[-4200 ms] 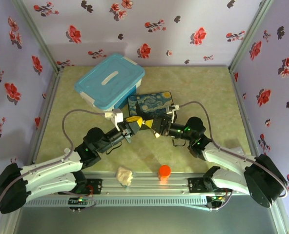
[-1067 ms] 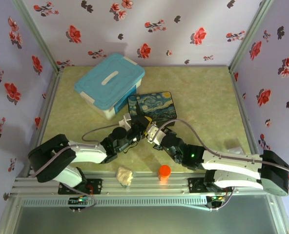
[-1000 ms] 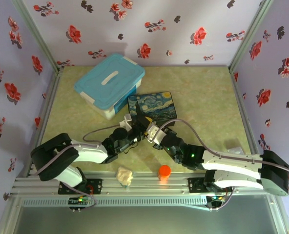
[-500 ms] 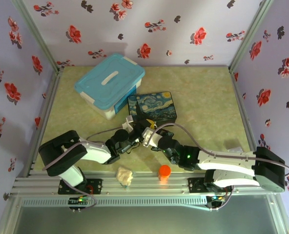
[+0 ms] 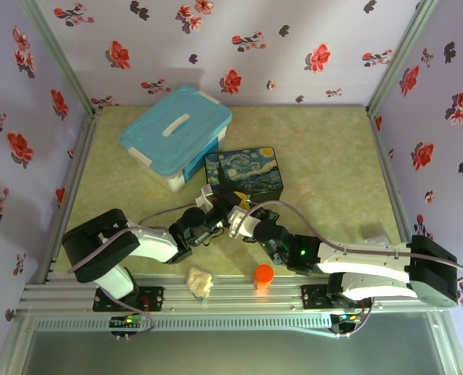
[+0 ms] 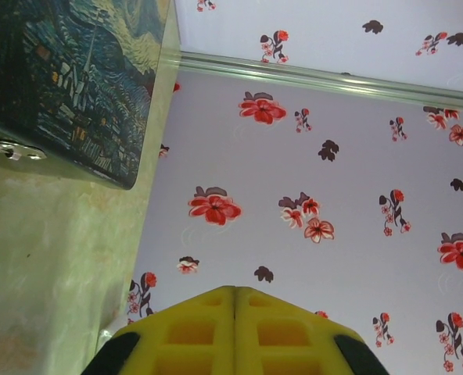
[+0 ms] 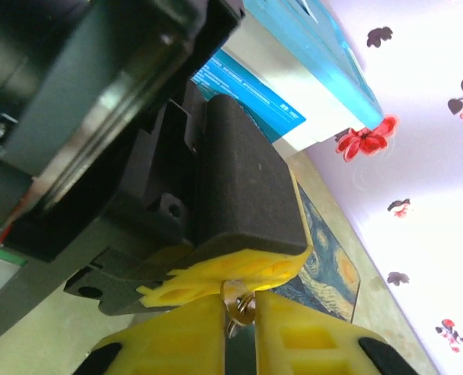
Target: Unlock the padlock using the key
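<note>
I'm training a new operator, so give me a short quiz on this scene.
1. True or false: the left gripper is open.
2. Which sits nearest the arm bases? A) orange cap B) Starry Night box C) blue-lidded storage box
3. What material is the small piece that the right gripper pinches?
Key: 1 false; 2 A; 3 metal.

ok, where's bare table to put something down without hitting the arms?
Free: the wide stretch right of the Starry Night box, up to the right wall; also the far strip behind it. Crowded: centre front, where left pincer meets right pincer, and by the orange cap.
</note>
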Motion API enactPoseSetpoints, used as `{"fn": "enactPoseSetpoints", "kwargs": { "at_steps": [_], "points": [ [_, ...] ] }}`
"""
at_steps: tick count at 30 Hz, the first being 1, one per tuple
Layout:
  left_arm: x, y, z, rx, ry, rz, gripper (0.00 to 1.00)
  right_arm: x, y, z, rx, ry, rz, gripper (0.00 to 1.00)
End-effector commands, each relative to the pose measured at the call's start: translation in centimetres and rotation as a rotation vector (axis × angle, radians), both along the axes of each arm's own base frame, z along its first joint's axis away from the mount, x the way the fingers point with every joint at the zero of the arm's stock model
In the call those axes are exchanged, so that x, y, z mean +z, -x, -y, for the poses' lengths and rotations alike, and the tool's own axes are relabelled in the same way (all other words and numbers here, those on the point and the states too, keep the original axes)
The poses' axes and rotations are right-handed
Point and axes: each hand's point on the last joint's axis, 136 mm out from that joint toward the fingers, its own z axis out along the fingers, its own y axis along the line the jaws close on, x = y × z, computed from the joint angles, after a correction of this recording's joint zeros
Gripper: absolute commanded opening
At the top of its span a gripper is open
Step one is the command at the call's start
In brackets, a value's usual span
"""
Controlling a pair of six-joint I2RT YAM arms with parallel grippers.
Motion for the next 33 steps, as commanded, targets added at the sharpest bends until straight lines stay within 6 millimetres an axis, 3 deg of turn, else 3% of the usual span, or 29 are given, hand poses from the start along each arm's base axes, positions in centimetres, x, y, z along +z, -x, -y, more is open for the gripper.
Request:
{"fn": "enactPoseSetpoints", "kwargs": {
  "at_steps": [1,7,12,16,19,20,24,33],
  "points": [
    [1.7,0.3,-0.3,0.004,0.002,0.082,0.00,1.1,0.6,0.3,-0.005,-0.108,-0.052,0.30],
    [2.2,0.2,-1.2,0.023,-0.049,0.149,0.00,2.8,1.9,1.6,0.029,-0.442,-0.285,0.64],
    [2.1,0.1,-1.1,0.020,-0.145,0.245,0.00,4.5,1.1,2.7,0.026,-0.841,-0.671,0.77],
    [2.9,0.5,0.5,-0.043,-0.218,0.347,0.00,6.2,0.5,2.5,0.093,-1.079,-0.879,0.78],
    [3.0,0.9,1.2,-0.076,-0.387,0.425,0.00,7.2,0.2,2.2,0.157,-1.197,-0.985,0.76],
    [2.5,1.0,1.1,-0.091,-0.476,0.430,0.00,7.4,0.1,2.2,0.180,-1.221,-1.010,0.73],
    [3.8,1.5,0.3,-0.094,-0.707,0.528,0.00,7.8,-0.1,2.2,0.225,-1.276,-1.038,0.58],
    [6.9,2.2,-1.4,-0.024,-0.609,0.627,0.00,9.8,1.1,1.5,0.417,-1.348,-1.073,0.46]
  ]
}}
